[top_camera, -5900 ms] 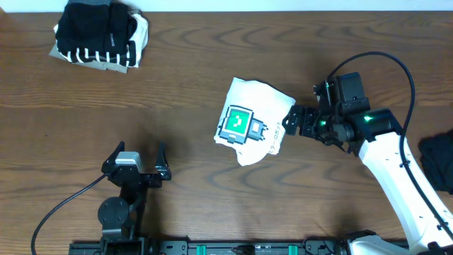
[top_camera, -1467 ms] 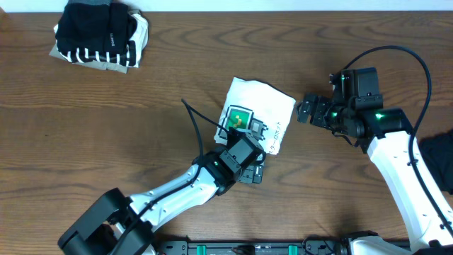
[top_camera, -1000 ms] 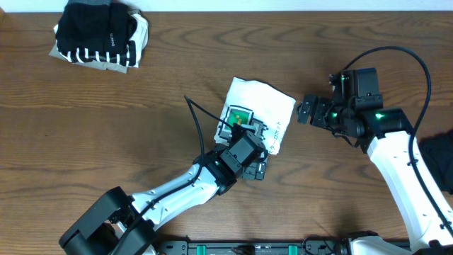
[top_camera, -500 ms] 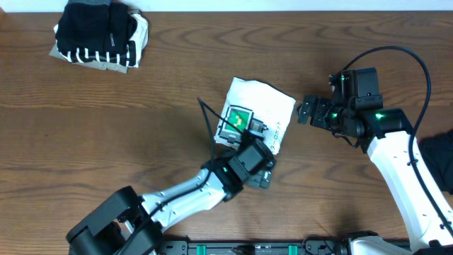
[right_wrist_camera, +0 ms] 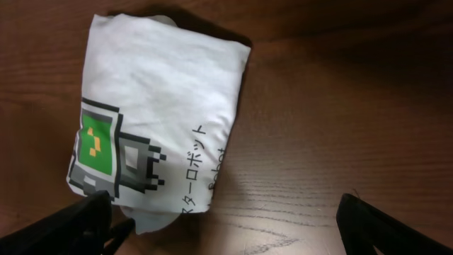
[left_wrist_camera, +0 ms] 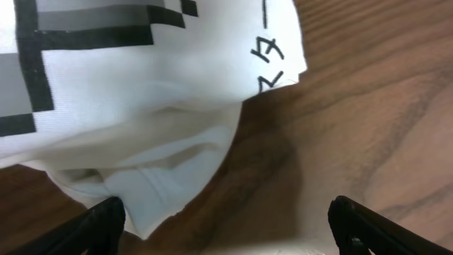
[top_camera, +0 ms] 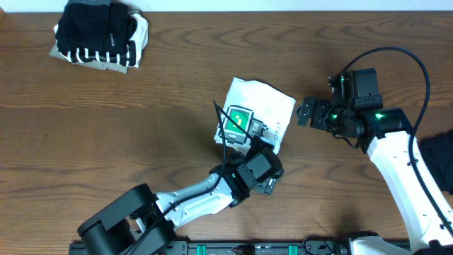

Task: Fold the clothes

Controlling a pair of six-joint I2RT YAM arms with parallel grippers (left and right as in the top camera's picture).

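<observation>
The white T-shirt (top_camera: pixel 258 106) lies folded into a small packet at the table's middle, green pixel print and dark lettering up. It also shows in the right wrist view (right_wrist_camera: pixel 163 92), and its near corner shows in the left wrist view (left_wrist_camera: pixel 141 142). My left gripper (top_camera: pixel 260 163) is open and empty, low over the shirt's near corner (left_wrist_camera: pixel 226 230). My right gripper (top_camera: pixel 306 113) is open and empty, just right of the shirt and apart from it (right_wrist_camera: pixel 226 219).
A stack of folded clothes (top_camera: pixel 99 35), black, black-and-white striped and beige, sits at the far left corner. A black garment (top_camera: pixel 439 159) lies at the right edge. The left arm's cable loops over the shirt's print.
My left arm came in from its rest place at the front left and has slid rightward along the shirt's near edge. My right gripper backed off from the shirt's right edge, then held still.
</observation>
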